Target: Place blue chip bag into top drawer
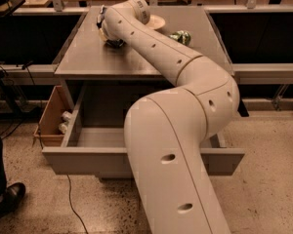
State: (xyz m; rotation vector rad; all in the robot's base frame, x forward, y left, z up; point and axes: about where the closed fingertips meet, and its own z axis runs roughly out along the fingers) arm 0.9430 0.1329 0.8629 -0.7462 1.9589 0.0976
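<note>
The blue chip bag (116,43) shows only as a dark crumpled patch on the grey table (88,57), near its far left; my wrist covers most of it. My gripper (104,29) is right at the bag, pointing down at the far-left part of the tabletop, and its tip is mostly hidden behind the wrist. The top drawer (88,157) stands pulled open below the table's front edge. Its wide grey front panel faces the camera, and my arm hides its middle.
A tan bowl (156,21) and a crushed green can (181,36) sit on the table to the right of the gripper. A small brown wooden box (50,117) with small items hangs to the drawer's left. A person's shoe (10,195) is at the lower left.
</note>
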